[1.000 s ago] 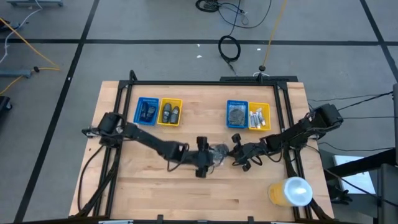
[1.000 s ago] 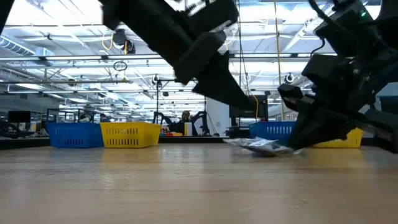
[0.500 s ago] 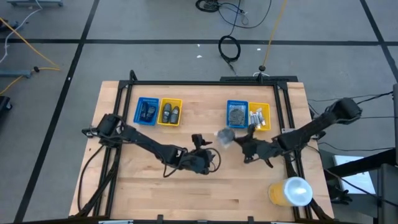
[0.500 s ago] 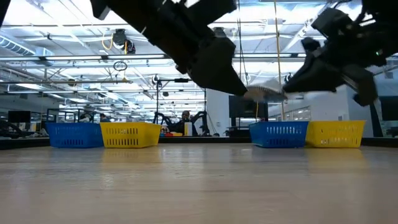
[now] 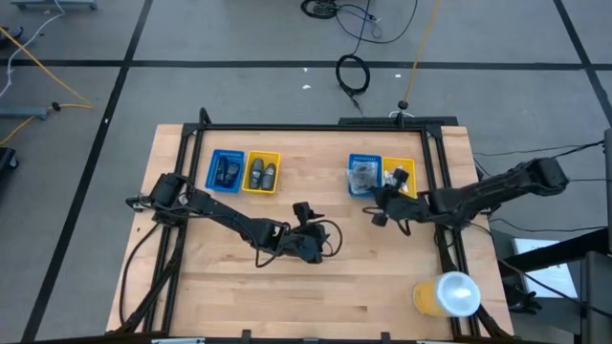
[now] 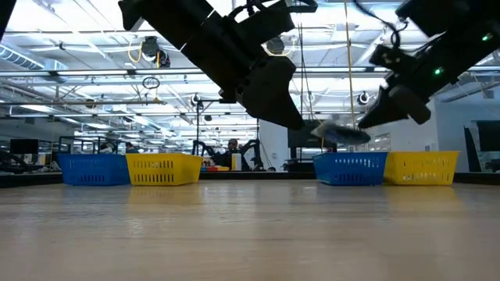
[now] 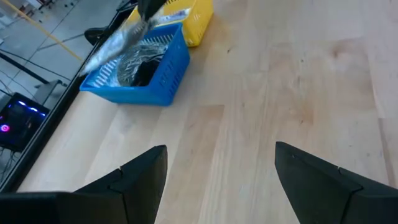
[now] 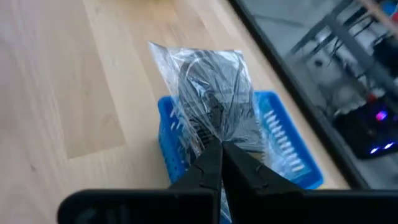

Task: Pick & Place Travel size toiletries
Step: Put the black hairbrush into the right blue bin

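Note:
My right gripper (image 8: 219, 163) is shut on a round grey disc in clear wrap (image 8: 214, 99), held in the air over the right blue tray (image 8: 292, 163). In the high view the right gripper (image 5: 377, 194) is at that tray's (image 5: 352, 161) near right corner, with the disc (image 5: 361, 178) above it. The low view shows the disc (image 6: 334, 133) well above the table. More wrapped discs (image 7: 138, 62) lie in the tray. My left gripper (image 5: 311, 241) hangs open over the table's middle (image 7: 217, 180), touching nothing. My right gripper pinches the clear wrap's edge (image 8: 211, 140) between its two fingertips, next to the grey disc. The fingers reach slanting down from the table's right side. The disc sticks out ahead of the fingers, lifted clear and tilted, above the blue tray.
The right yellow tray (image 5: 399, 179) holds small white tubes. At the far left stand a blue tray (image 5: 226, 172) and a yellow tray (image 5: 262, 174) with dark items. A big yellow cylinder with a white top (image 5: 448, 294) stands at the near right corner. Bare wood (image 5: 287, 296) fills the near half.
My right gripper has lifted the wrapped disc off the table's middle and carried it up and toward the far right, until it hangs over the right blue tray. The left gripper has stayed over the middle, turning somewhat.

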`<state>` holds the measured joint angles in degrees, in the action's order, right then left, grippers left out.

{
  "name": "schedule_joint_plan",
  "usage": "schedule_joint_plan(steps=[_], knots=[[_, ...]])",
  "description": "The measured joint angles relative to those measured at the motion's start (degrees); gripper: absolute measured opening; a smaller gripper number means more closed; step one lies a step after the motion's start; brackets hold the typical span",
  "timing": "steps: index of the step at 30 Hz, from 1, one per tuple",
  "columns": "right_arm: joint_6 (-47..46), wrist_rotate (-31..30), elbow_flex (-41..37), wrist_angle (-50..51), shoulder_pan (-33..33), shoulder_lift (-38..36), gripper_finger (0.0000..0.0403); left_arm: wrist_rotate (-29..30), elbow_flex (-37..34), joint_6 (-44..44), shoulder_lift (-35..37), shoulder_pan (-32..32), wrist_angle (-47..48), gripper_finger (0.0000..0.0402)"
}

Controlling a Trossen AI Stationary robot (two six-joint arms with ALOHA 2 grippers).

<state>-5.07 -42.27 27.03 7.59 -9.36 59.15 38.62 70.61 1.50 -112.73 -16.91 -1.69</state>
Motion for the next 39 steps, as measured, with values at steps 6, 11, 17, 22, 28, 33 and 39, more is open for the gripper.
schedule_joint_plan(steps=[6, 11, 17, 22, 28, 33, 39], knots=[[-0.5, 1.83, 0.02, 0.8, 4.64, 3.61, 0.0, -0.01, 0.0, 0.17, 0.0, 0.0, 0.15, 0.0292], [17.03, 1.89, 0.02, 0.54, 5.17, 4.78, 0.0, -0.01, 0.0, 0.22, 0.0, 0.0, 0.16, 0.0292], [32.7, 1.87, 0.02, 0.87, 5.63, 4.75, 0.0, -0.01, 0.0, 0.33, 0.0, 0.0, 0.17, 0.0292], [37.84, -0.09, -1.23, 1.0, 6.46, 4.78, 0.0008, -0.01, 0.0, 0.35, 0.0, 0.0, 0.16, 0.0292], [41.58, -6.99, -1.92, 0.83, 7.45, 4.75, 0.0022, -0.01, 0.0, 0.35, 0.0, 0.0, 0.15, 0.0292], [43.39, -5.7, -1.92, 0.82, 7.47, 4.75, 0.0039, -0.01, 0.0, 0.37, 0.0, 0.0, 0.16, 0.0292], [43.37, -7.01, -1.94, 0.4, 7.47, 4.75, 0.0101, -0.05, 0.0, 0.57, 0.04, 0.02, 0.15, 0.0292]])
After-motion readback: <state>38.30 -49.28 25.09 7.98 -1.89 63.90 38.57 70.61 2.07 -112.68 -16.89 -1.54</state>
